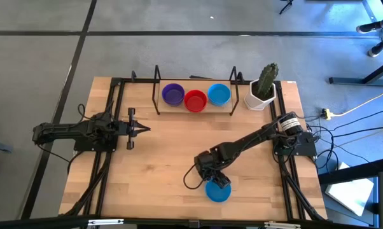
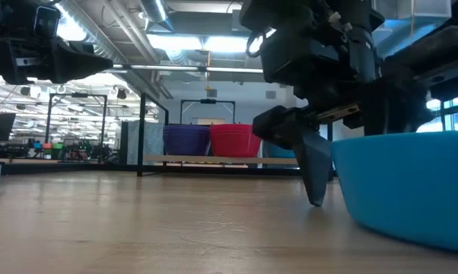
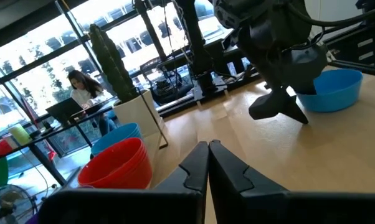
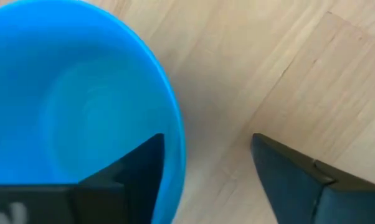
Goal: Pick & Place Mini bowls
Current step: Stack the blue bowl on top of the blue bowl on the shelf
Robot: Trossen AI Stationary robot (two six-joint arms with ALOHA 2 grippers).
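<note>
A light blue mini bowl [image 1: 218,191] stands upright on the table near its front edge, right of the middle. My right gripper [image 4: 206,140] is open and points steeply down over the bowl's rim [image 4: 175,134]. One finger [image 4: 134,165] is inside the bowl and the other [image 2: 315,171] is outside, toward the table's left. Purple [image 1: 173,94], red [image 1: 195,100] and light blue [image 1: 219,95] mini bowls sit in a row on the rack at the back. My left gripper [image 1: 146,129] is shut and rests level at the table's left. My right gripper straddles the near bowl's rim from above, one finger inside the hollow and one outside. A gap shows between the outer finger and the wall. Whether the inner finger touches the wall I cannot tell. The bowl rests on the table.
A white pot with a green cactus [image 1: 263,89] stands at the back right beside the black-framed wooden rack [image 1: 194,109]. Black rails [image 1: 109,121] run along both sides of the table. Bare wood [image 1: 172,152] lies between the arms.
</note>
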